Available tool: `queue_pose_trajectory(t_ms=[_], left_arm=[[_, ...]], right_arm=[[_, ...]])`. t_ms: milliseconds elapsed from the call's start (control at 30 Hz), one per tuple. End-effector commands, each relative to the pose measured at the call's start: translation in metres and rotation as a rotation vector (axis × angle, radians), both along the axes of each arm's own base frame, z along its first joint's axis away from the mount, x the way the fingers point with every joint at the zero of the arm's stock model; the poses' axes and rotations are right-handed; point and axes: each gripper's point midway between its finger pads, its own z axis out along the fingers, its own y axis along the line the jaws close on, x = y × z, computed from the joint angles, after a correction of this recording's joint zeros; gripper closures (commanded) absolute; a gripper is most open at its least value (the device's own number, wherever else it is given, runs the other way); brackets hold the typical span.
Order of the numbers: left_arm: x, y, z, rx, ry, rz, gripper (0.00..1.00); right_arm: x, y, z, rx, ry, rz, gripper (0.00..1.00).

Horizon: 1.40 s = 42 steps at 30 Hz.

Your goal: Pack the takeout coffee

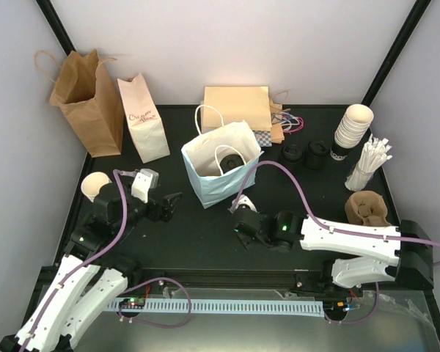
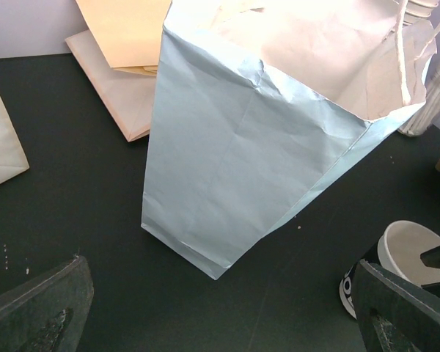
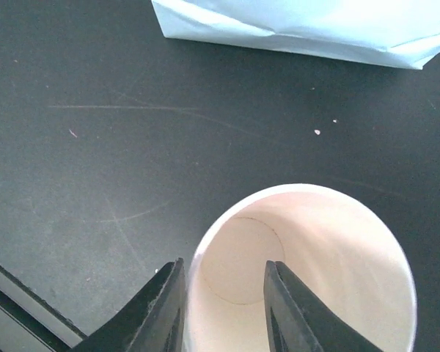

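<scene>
Straddling a lidless cream-white cup (image 3: 330, 242) at its rim, right fingers (image 3: 160, 312) sit part-open; left fingers (image 2: 37, 308) gape empty.

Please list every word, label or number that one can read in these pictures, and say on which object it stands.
"Cream": reddish script on the small white paper bag; the line under it is too blurred to read.
Dark print at the base of the lidless paper cup: partly hidden, unreadable.
Dark band under the cup stack: too small to read.
</scene>
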Motion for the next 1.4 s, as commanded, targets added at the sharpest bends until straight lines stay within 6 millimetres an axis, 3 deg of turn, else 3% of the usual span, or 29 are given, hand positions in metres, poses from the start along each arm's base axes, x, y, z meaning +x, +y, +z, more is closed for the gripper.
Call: queue_pose_trajectory(t_ms=[0,167,367,567,700,833,1067,1133,1367], left_arm=[[0.002,-0.003,0.006,-0.006,-0.026,-0.011,0.01],[0.003,-0.003,0.006,-0.004,-0.026,-0.009,0.01],[0.003,-0.003,0.005,-0.003,-0.021,-0.009,0.01],[0.004,-0.002,0.005,-0.001,-0.020,-0.003,0.01],[0.004,-0.001,0.005,0.000,-0.022,0.001,0.01],[0.004,-0.001,0.005,0.001,-0.021,0.004,0.01],[0.003,0.000,0.006,-0.002,-0.029,0.004,0.01],[0.003,0.000,0.006,-0.004,-0.030,0.004,0.01],[0.002,0.000,0.006,-0.005,-0.033,0.003,0.01]], right_arm=[[0.007,0.010,0.032,0.085,-0.058,-0.009,0.66],[0.015,0.007,0.048,0.087,-0.100,-0.042,0.66],[0.038,-0.005,0.071,0.092,-0.138,-0.109,0.66],[0.076,-0.041,0.085,0.115,-0.142,-0.247,0.60],[0.108,-0.075,0.082,0.102,-0.107,-0.368,0.58],[0.145,-0.113,0.078,0.092,-0.062,-0.506,0.44],[0.213,-0.162,0.058,0.053,0.012,-0.701,0.39],[0.229,-0.169,0.052,0.060,0.042,-0.733,0.37],[0.264,-0.165,0.026,0.035,0.095,-0.748,0.12]])
